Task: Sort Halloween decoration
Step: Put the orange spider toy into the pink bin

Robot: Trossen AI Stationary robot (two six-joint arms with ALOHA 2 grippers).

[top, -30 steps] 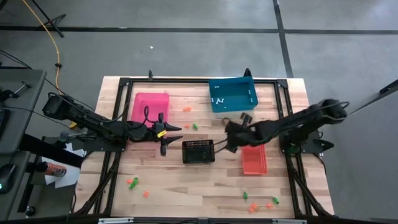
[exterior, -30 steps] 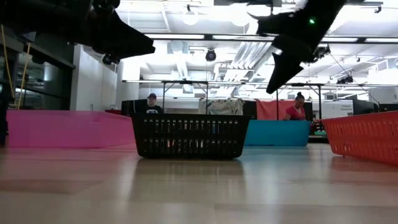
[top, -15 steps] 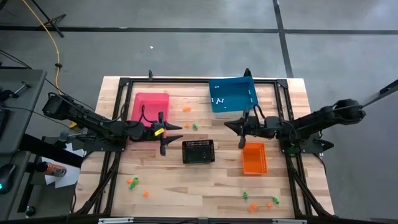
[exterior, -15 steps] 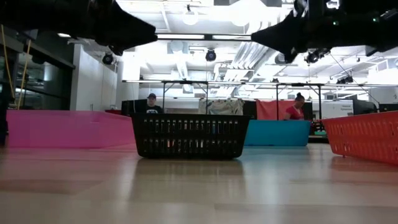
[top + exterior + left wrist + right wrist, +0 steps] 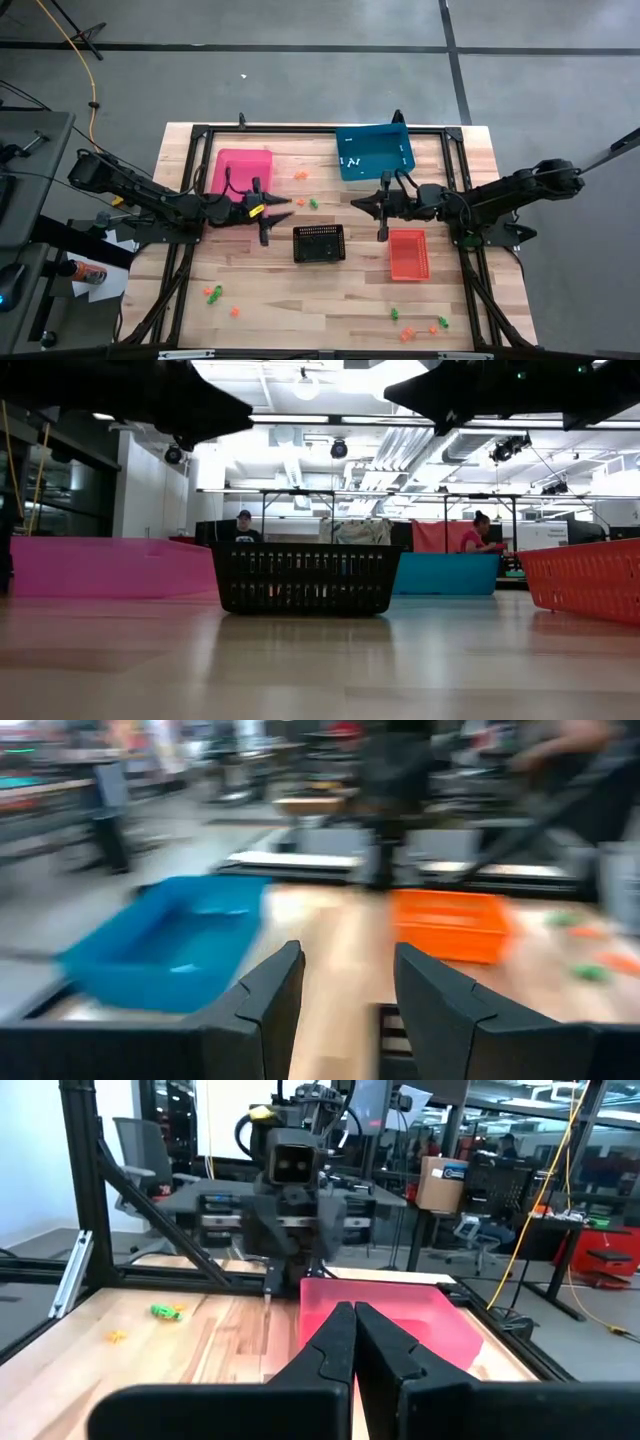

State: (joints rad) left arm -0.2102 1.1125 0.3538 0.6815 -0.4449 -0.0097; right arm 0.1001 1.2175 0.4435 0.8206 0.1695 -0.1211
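I am hanging both arms above the middle of the worktop with most of the sorting waiting to be done. My left claw, at centre left of the overhead frame beside the pink bin, is standing with its jaws parted and nothing showing between them; its own camera shows the two fingers apart over bare wood. My right claw, at centre right between the blue bin and the red bin, is clenched tight on nothing, its fingertips meeting in its own view.

The Halloween decoration is lying scattered in three loose patches: a few orange and green trinkets near the top centre of the worktop, between the pink and blue bins; another small cluster at lower left; a third cluster at lower right. A few small white pieces are showing inside the blue bin, the only sorting I can count as done. The black basket at centre, the pink bin and the red bin look unfilled from above, though the basket's dark floor is hiding detail. By my reckoning the job is barely under way.
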